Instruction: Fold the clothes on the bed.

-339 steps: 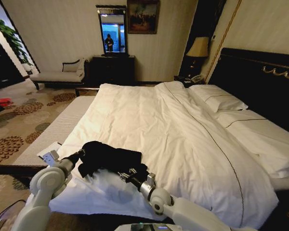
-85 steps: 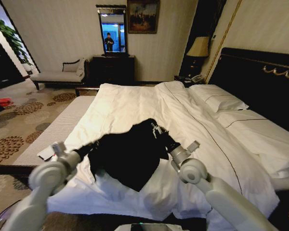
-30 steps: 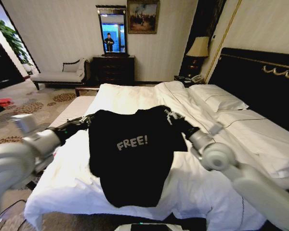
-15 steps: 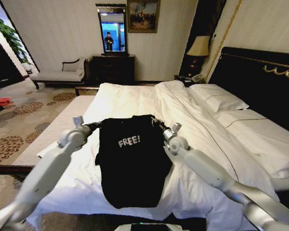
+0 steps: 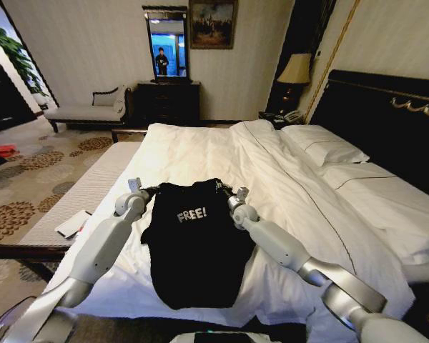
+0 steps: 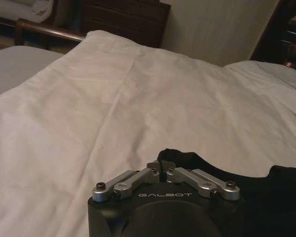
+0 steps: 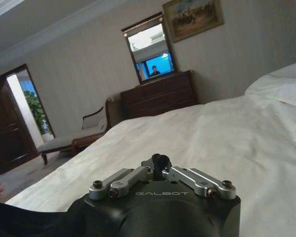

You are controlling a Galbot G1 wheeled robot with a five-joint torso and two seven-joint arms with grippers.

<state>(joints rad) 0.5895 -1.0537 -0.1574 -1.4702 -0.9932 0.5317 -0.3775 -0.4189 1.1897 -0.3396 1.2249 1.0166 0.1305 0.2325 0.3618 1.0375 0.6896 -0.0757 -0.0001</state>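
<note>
Both arms have drawn slightly inward and nearer over the bed (image 5: 222, 153) since half a second back; the T-shirt's lettering stays at about the same height and size in the head view. Compared with the crumpled heap earlier, it's now opened out, front up, "FREE!" readable.

Progress as I judge it: spread-out step nearly done, no fold made yet. Shirt lies flat on the white duvet near the foot end, hem draped toward the edge, shoulders held just above the bedding.

Left gripper (image 5: 154, 189) is pinched closed on the left shoulder; left wrist view shows fingers together on black fabric. Right gripper (image 5: 222, 187) is likewise clamped on the right shoulder. Remaining: lower, release, fold sleeves and body.
</note>
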